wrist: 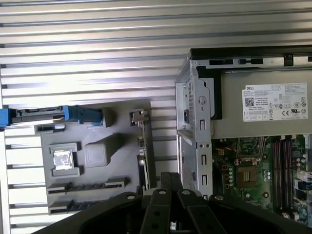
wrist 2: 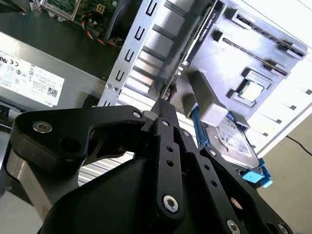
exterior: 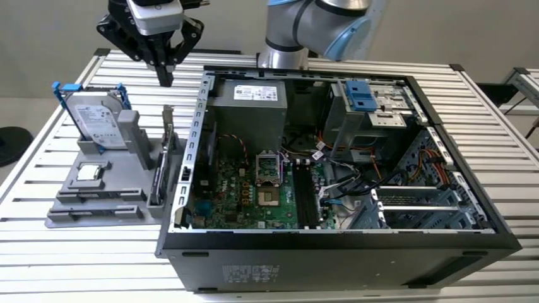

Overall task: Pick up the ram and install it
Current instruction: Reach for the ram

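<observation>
Gripper [exterior: 166, 77], fingers pinched together and empty, hangs above the grey holder's edge beside the computer case; the grey holder [exterior: 93, 211] carries a hard drive [exterior: 97, 126] and a chip [exterior: 91, 170].

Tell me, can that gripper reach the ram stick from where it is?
Probably yes: the gripper hangs above the gray holder's edge, where the ram stands on edge, open from above, a taller card close beside.

Bright, even light; glare on worktop [wrist: 97, 68] slats in the first wrist view; computer case [exterior: 337, 259] interior lightly shadowed.
</observation>
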